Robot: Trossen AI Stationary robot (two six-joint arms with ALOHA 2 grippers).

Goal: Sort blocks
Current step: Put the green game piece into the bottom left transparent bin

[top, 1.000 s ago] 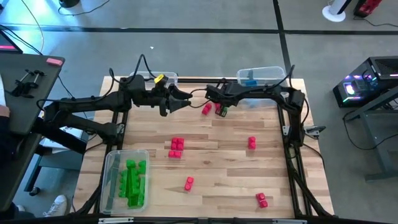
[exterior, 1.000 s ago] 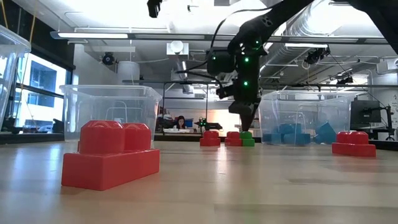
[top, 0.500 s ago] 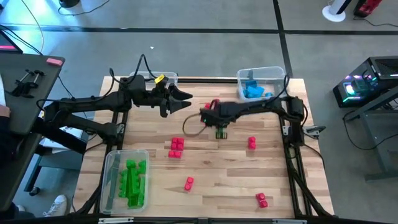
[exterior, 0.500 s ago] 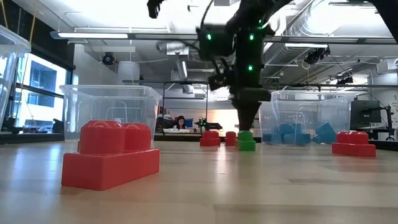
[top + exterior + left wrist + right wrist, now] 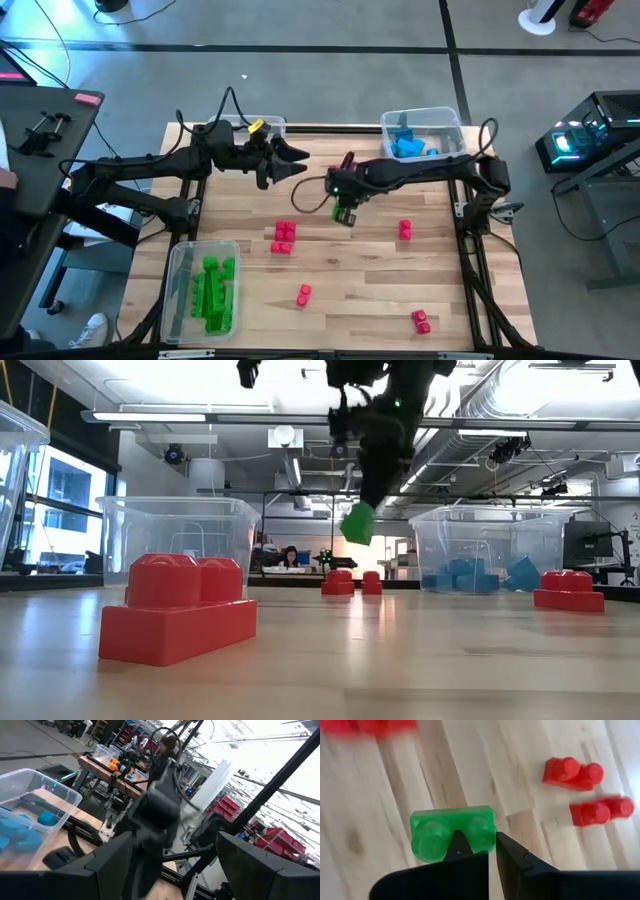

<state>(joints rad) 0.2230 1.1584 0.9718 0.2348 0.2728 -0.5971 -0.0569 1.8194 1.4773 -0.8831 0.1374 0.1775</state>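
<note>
**Green block in the air**

The left pincer (image 5: pixel 297 160) hangs spread open over the table's (image 5: pixel 350 290) far side. Just beside it, the right pincer (image 5: pixel 346 214) pinches a green block (image 5: pixel 357 522) clear of the wood; red blocks (image 5: pixel 573 772) lie scattered below.

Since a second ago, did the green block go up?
Yes. The right gripper has lifted the green block off the table, above the red blocks it sat beside.
</note>
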